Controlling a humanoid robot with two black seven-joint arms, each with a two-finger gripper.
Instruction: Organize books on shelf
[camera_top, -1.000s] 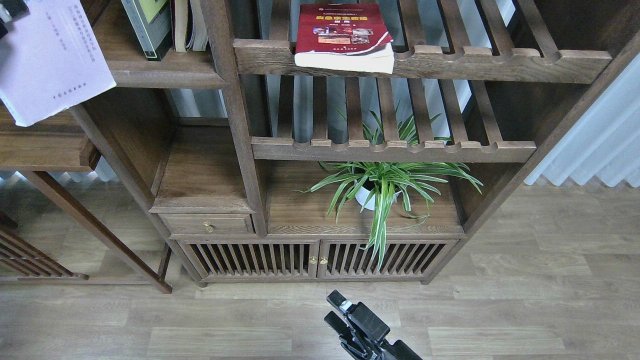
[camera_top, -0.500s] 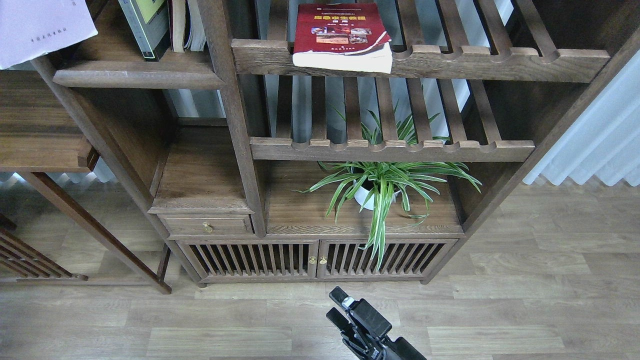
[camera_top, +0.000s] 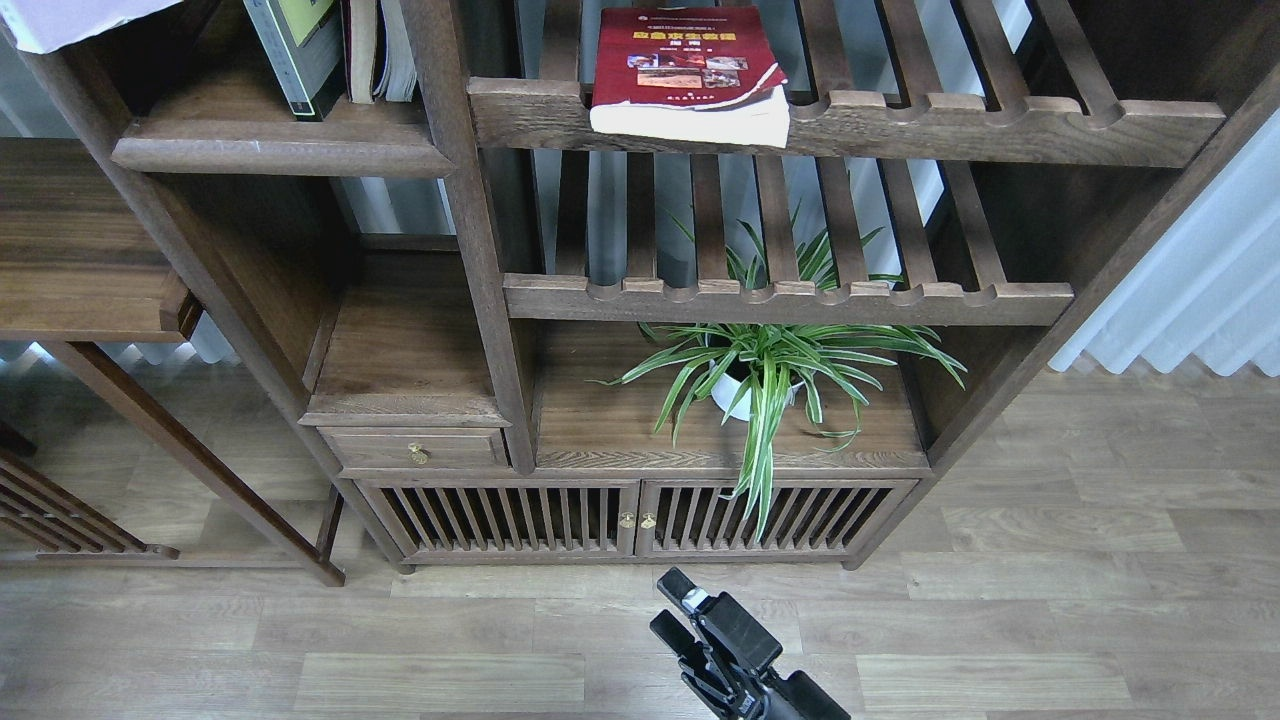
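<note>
The black and yellow-green book (camera_top: 295, 50) stands upright on the dark-brown shelf (camera_top: 270, 152) at the top left. Only a corner of the pale lavender-white book (camera_top: 75, 12) shows at the top left edge, raised to the left of the shelf; what holds it is out of view. The dark red book (camera_top: 690, 60) lies flat on the upper slatted rack (camera_top: 950, 125), overhanging its front rail. My right gripper (camera_top: 672, 607) is low over the floor at the bottom centre, fingers apart and empty. My left gripper is out of view.
Another book with pale pages (camera_top: 378, 50) stands beside the black one. A potted spider plant (camera_top: 765, 375) sits under the lower slatted rack (camera_top: 790, 298). Below it is a cabinet with slatted doors (camera_top: 630, 515) and a small drawer (camera_top: 415, 450). A side table (camera_top: 80, 270) stands at the left.
The lavender-white book has moved up and left, almost out of the frame. The right gripper has barely moved. The red book has stayed put.
</note>
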